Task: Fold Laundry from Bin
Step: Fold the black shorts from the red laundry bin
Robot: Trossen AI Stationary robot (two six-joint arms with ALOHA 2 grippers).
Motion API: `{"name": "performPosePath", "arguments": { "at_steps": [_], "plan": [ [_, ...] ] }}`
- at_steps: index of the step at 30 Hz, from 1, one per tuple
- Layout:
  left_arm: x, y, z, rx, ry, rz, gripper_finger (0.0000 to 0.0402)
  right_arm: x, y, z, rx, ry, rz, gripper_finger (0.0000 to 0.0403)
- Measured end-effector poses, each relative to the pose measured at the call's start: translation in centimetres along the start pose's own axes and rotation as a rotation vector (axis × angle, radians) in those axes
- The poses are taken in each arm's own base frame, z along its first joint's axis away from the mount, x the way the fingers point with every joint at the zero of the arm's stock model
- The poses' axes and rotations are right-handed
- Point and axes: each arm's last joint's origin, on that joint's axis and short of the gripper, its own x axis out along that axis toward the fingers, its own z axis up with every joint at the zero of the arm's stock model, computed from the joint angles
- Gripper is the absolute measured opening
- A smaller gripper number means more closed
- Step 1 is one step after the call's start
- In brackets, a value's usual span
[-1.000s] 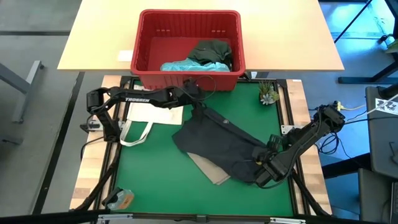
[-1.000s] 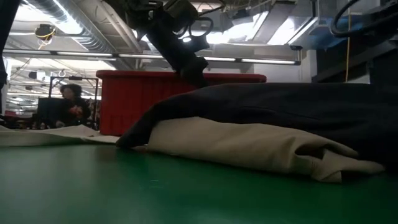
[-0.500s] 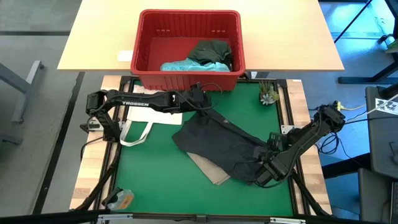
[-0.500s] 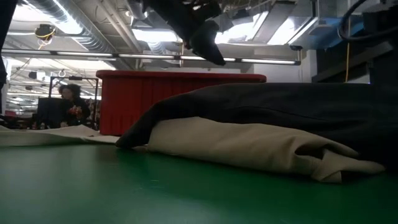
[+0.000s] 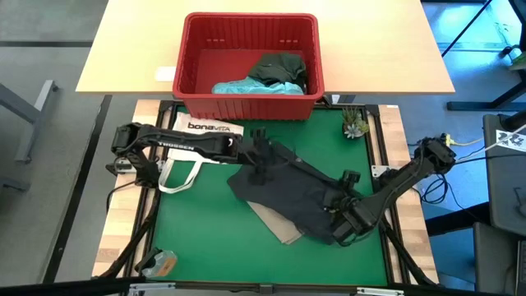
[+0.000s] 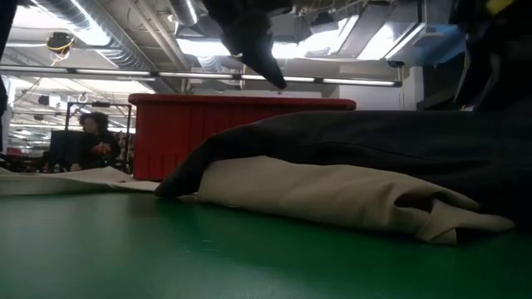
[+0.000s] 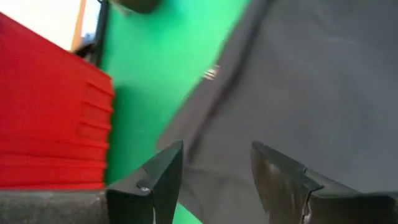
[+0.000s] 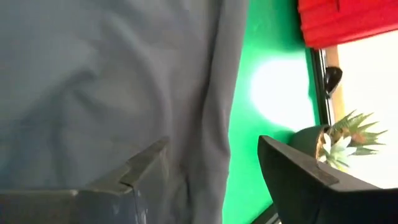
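Change: left gripper (image 5: 261,160) came from the bin (image 5: 250,105) side to over the dark grey garment (image 5: 304,193).
Laundry: grey garment lay on the green tabletop (image 5: 205,230), over the khaki one (image 5: 275,224); turquoise (image 5: 246,85) and dark green (image 5: 279,67) stayed in the bin.
Jaws: left open, empty; right gripper (image 5: 341,220) open above the grey cloth.
Advice: probably pinch one layer only.
Room: free mat in front; tote bag (image 5: 201,144) beside.
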Motion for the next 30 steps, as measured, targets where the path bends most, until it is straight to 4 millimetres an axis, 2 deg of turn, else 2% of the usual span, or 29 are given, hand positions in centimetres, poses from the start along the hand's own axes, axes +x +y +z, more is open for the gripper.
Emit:
{"name": "performPosePath", "arguments": {
  "at_steps": [11,16,19,24,30],
  "plan": [
    [-1.3,-3.6,0.4,0.037,0.002,-0.066,0.0183,6.7,-2.0,-2.3,0.049,0.231,-0.16,0.0237],
    [-1.6,-4.3,0.5,0.037,-0.006,-0.078,0.0183,8.4,-3.3,-2.6,0.09,0.355,-0.181,0.0237],
    [-1.7,-4.6,0.5,-0.002,-0.009,-0.09,0.0183,8.0,-3.8,-2.1,0.052,0.378,-0.187,0.0237],
    [-1.9,-5.3,0.6,-0.033,-0.016,-0.133,0.0183,5.5,-4.5,-0.9,0.044,0.323,-0.155,0.0237],
    [-2.5,-6.5,1.0,-0.042,-0.053,-0.194,0.0183,2.2,-3.6,-0.8,0.029,0.237,0.014,0.0237]
  ]
}}
